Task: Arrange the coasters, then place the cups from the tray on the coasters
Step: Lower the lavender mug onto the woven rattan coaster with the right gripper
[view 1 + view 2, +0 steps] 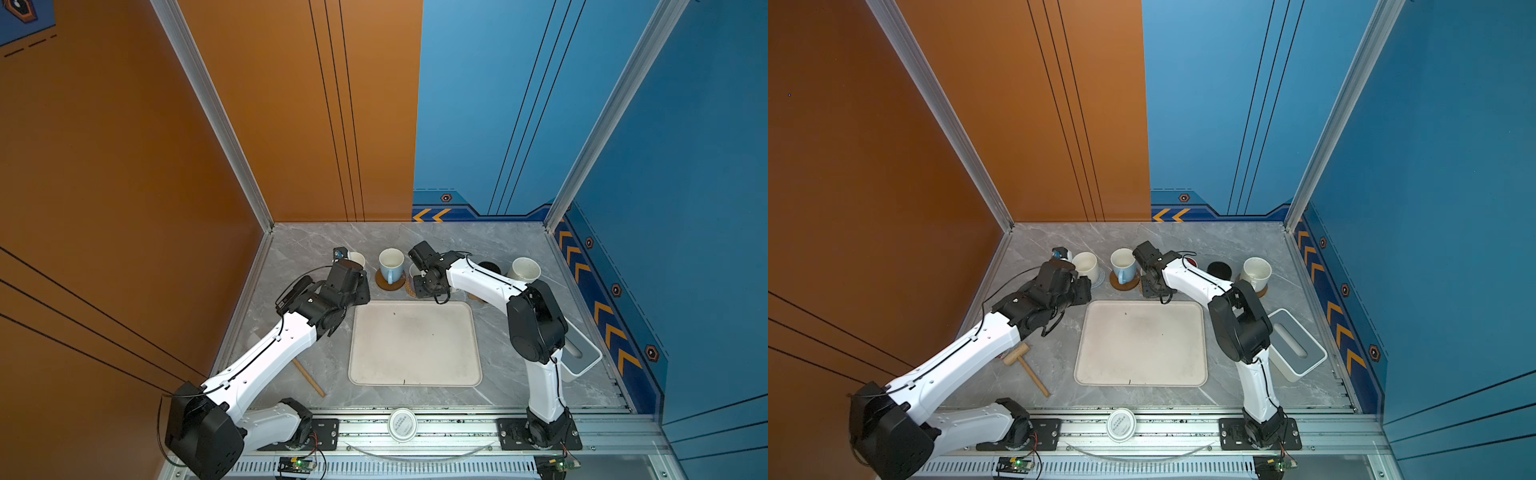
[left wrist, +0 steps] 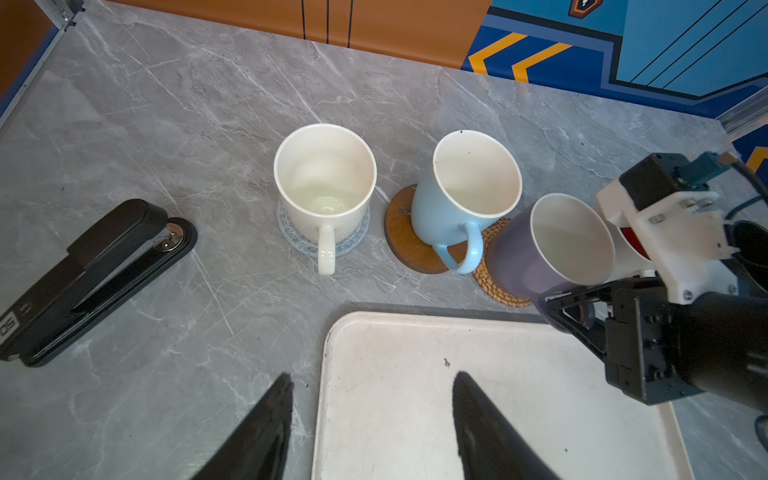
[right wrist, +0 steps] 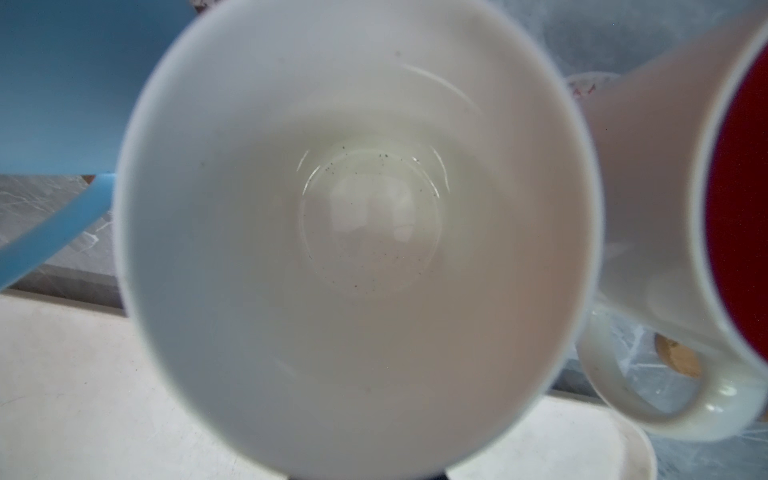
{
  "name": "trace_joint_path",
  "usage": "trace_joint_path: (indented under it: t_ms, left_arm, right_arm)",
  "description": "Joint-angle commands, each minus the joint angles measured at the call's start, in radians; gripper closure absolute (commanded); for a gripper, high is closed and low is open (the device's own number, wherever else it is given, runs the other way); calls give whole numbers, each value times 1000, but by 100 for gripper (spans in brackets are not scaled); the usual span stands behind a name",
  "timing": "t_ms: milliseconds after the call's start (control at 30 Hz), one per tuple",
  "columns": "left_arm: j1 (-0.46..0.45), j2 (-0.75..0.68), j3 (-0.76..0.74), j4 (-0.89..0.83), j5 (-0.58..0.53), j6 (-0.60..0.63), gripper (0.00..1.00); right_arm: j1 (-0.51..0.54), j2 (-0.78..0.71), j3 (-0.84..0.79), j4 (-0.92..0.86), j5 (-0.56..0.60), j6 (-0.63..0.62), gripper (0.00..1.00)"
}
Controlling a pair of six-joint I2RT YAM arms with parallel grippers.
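The cream tray (image 1: pixel 415 345) (image 2: pixel 478 415) is bare. Behind it, a white cup (image 2: pixel 324 183) stands on a grey-blue woven coaster (image 2: pixel 291 235). A light blue cup (image 2: pixel 461 199) stands on a brown disc coaster (image 2: pixel 401 241). My right gripper (image 2: pixel 582 309) (image 1: pixel 428 286) is shut on the handle of a lavender cup (image 2: pixel 540 253) (image 3: pixel 361 208) over the rattan coaster (image 2: pixel 486 278). Whether the cup rests on it I cannot tell. Further along are a red-inside cup (image 3: pixel 665 208), a black cup (image 1: pixel 1219 270) and a speckled cream cup (image 1: pixel 1257 272). My left gripper (image 2: pixel 372 376) is open and holds nothing, over the tray's corner.
A black stapler (image 2: pixel 91 274) lies left of the cups. A wooden mallet (image 1: pixel 1025 365) lies left of the tray under my left arm. A white-and-grey box holder (image 1: pixel 1296 345) stands at the right. A round white printed lid (image 1: pixel 402 424) sits on the front rail.
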Motion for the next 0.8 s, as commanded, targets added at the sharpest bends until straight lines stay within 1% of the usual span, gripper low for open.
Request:
trace_joint_path:
  t_ms: [0,167,333,367,533,600,667,767]
  left_arm:
    - [9,3,25,-32,-8,-11,38]
    - [8,3,24,-32,-8,-11,38]
    - [8,0,22,-32,-10,-11,38]
    - [8,0,22,-33,-10,-12,38]
    - [9,-2,22,-34,-9,-12,38]
    - [9,-3,22,-34,-9,-12,38]
    - [9,-5,20,-35,-9,-11,38]
    - [9,-6,22,-34,-10,-13,38]
  right_arm:
    - [-7,3,9,39,-4,14,100]
    - [-7,3,5,40,-5,15,99]
    - [-6,0,2,42,-4,13,84]
    - [-6,-2,2,42,-4,13,83]
    - [-5,-7,1,42,-4,15,71]
    - [-4,-8,0,43,-3,15,67]
    - [-4,-11,-1,42,-3,16,66]
    - [-2,-24,-6,42,2,18,61]
